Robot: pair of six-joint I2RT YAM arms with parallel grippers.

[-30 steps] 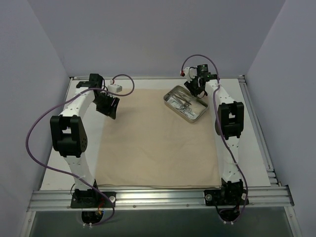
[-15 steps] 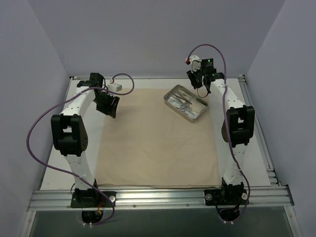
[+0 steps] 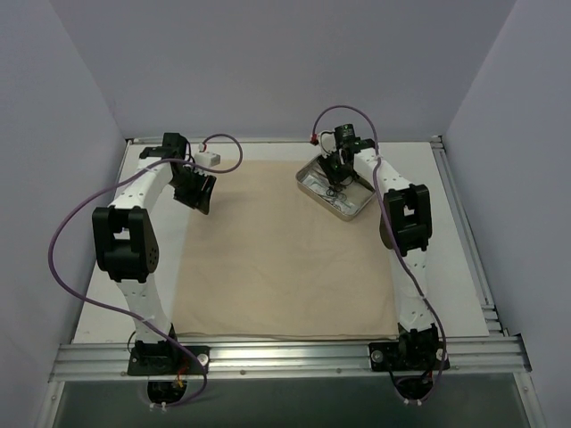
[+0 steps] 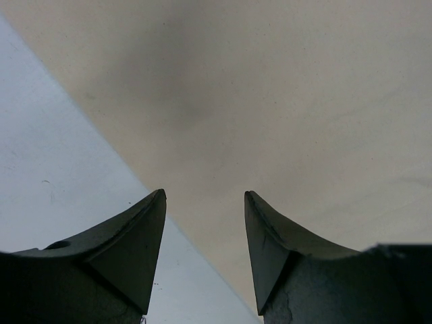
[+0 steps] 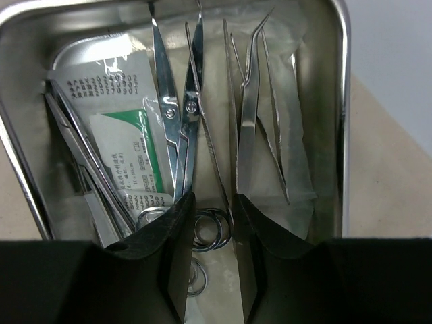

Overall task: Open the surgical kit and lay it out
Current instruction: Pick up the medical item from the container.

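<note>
Tan cloth wrap lies spread on the table, with the steel tray at upper right. Inside it the right hand straddles the clamps, fingers nearly together; whether it grips, I cannot tell. The left hand is spread. Unloading seems underway; next, lift one instrument clear.

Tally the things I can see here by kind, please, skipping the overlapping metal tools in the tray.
Robot arms: 2 (left arm, right arm)
Tan cloth: 1
Steel tray: 1
Green-labelled packet: 1
Total: 5
</note>
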